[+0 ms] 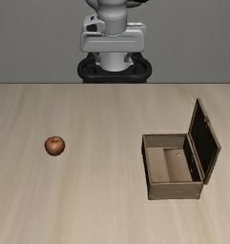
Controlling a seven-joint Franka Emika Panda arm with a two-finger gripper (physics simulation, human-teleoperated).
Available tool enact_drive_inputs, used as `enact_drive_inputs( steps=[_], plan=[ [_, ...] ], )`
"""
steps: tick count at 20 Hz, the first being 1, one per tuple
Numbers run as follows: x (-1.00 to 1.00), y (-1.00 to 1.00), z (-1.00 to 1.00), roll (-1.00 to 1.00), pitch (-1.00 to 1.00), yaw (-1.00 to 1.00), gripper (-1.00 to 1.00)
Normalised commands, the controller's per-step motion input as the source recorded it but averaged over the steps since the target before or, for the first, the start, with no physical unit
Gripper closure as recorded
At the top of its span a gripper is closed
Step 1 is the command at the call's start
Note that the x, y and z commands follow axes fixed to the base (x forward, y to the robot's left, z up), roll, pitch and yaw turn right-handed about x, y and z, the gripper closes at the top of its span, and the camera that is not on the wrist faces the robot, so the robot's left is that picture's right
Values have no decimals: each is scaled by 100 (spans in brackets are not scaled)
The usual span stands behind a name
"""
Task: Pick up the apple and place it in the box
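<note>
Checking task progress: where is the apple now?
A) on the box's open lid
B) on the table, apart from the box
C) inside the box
B: the apple lies on the table at the exterior view's left, apart from the open wooden box.

We see the apple (54,146) lying on the bench (97,205) toward the exterior view's left, well apart from the box (174,192) on the exterior view's right. The box's lid (206,141) stands raised along its right side, seemingly tilted outward. The robot base (114,69) stands behind both.
</note>
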Motion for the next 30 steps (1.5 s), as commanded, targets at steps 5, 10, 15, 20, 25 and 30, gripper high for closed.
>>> enact_drive_inputs(
  steps=[5, 10, 15, 20, 25, 30],
  plan=[
    [0, -100, 0, 0, 0, 0, -100],
    [0, -100, 0, 0, 0, 0, -100],
    [0, -100, 0, 0, 0, 0, -100],
    [80, -20, 0, 0, 0, 0, -100],
    [100, 0, 0, 0, 0, 0, -100],
    [80, 20, 0, 0, 0, 0, -100]
  ],
)
